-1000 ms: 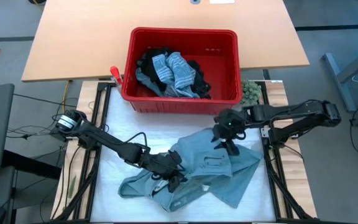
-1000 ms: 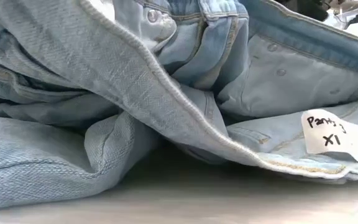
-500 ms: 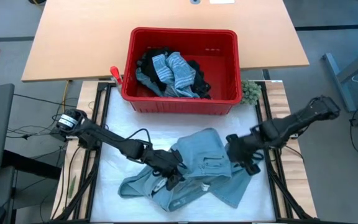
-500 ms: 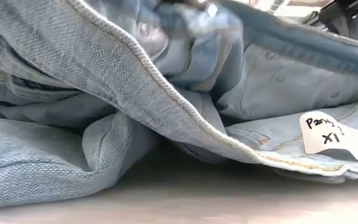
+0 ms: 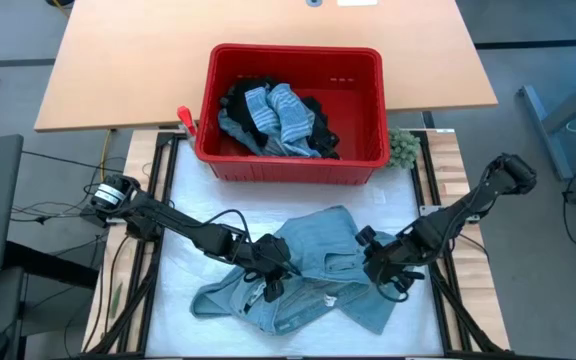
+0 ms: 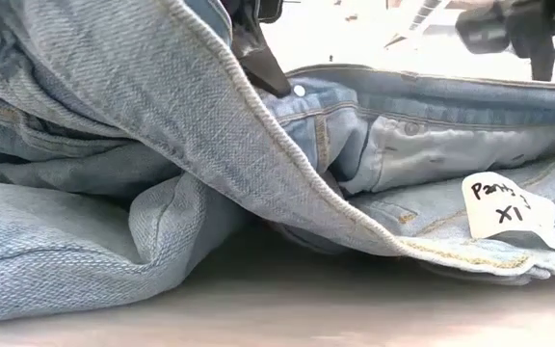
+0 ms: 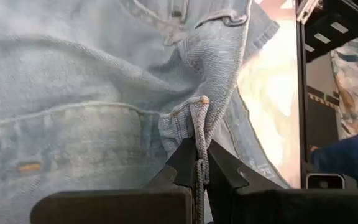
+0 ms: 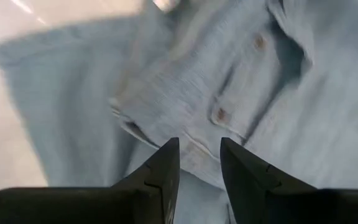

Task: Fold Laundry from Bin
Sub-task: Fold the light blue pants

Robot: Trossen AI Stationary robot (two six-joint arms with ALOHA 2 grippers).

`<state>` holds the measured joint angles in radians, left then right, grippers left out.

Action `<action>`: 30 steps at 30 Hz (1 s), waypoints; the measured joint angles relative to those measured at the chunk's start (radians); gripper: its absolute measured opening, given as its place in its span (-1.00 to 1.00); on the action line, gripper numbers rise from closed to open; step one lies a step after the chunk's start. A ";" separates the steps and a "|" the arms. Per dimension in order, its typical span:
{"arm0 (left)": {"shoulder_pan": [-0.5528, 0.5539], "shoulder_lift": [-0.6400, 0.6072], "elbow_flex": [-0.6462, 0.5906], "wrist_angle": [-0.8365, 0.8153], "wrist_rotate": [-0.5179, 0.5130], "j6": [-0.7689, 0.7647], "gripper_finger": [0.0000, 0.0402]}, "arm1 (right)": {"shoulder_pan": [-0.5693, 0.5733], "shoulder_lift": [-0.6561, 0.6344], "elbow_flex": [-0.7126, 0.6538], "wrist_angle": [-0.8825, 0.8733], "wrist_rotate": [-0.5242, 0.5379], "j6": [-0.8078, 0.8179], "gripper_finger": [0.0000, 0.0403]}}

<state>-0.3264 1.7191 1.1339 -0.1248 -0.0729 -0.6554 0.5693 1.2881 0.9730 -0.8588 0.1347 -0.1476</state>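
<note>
— Denim first: what does the overhead view give?

— Light blue-grey jeans (image 5: 318, 275) lie crumpled on the white surface (image 5: 183, 250), in front of the red bin (image 5: 293, 105), which holds the remaining laundry (image 5: 278, 118), striped and black pieces. The left end effector (image 5: 268, 280) sits on the jeans' left part, the right end effector (image 5: 380, 265) at their right edge. A small green fuzzy lump (image 5: 402, 148) rests beside the bin's right corner.

— And the view from table height?

— It shows what the overhead one cannot: a white tag (image 6: 509, 210) on the jeans, handwritten "Pants X1". Folded denim fills nearly the whole view, with a waistband and rivets behind. Dark parts of the arms appear at the top, too partial to tell which is which.

— The left wrist camera?

— Only here is the grip plain: the left end effector's fingers (image 7: 185, 165) are pressed together on a thin pinched fold of the jeans, near a belt loop and a stitched pocket.

— The right wrist camera?

— The right end effector's two fingers (image 8: 166, 165) stand a little apart right over a buttoned stretch of denim. Whether cloth lies between them cannot be told.
</note>
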 joint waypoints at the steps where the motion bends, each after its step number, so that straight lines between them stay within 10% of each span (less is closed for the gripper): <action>1: 0.000 0.000 0.000 0.001 -0.004 0.001 -1.00 | -0.004 0.012 0.000 -0.014 0.003 0.005 -0.31; 8: -0.008 0.000 0.000 0.001 -0.020 0.008 -1.00 | 0.044 0.088 0.121 -0.246 0.032 -0.105 -0.32; 30: -0.007 0.000 0.000 0.002 -0.003 0.084 -1.00 | 0.097 0.157 0.015 -0.039 0.132 -0.220 0.38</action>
<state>-0.3336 1.7191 1.1339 -0.1232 -0.0754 -0.5709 0.6661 1.4453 0.9879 -0.8981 0.2670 -0.3676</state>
